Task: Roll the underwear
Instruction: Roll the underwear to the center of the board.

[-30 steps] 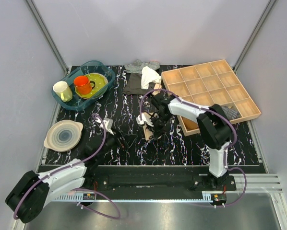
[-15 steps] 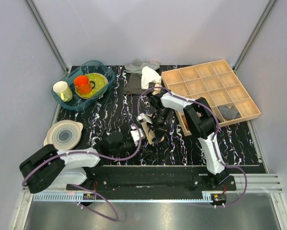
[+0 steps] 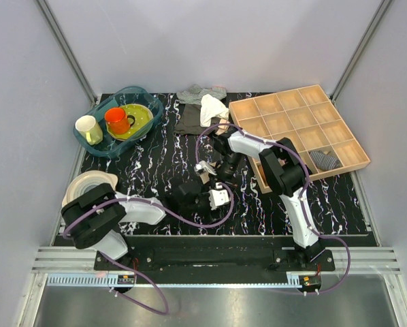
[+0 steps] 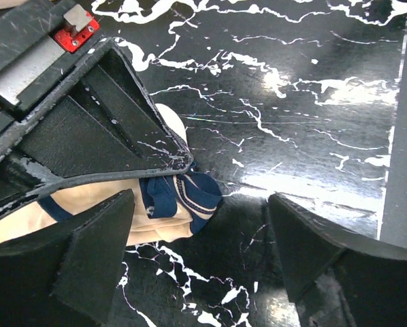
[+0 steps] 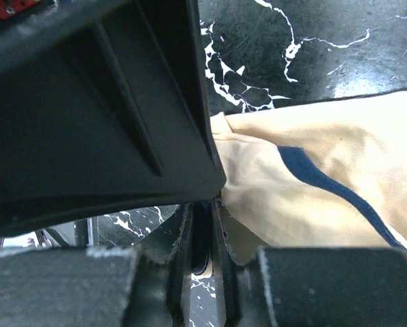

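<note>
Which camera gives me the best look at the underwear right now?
The left wrist view: the underwear lies bunched, beige with dark edging, its end clear between the left gripper's open jaws. The right wrist view shows only a cropped close-up of the fabric; the top view barely shows it.

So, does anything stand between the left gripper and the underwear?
Nothing visible does. One end of the underwear lies on the table between the open jaws of the left gripper.
</note>
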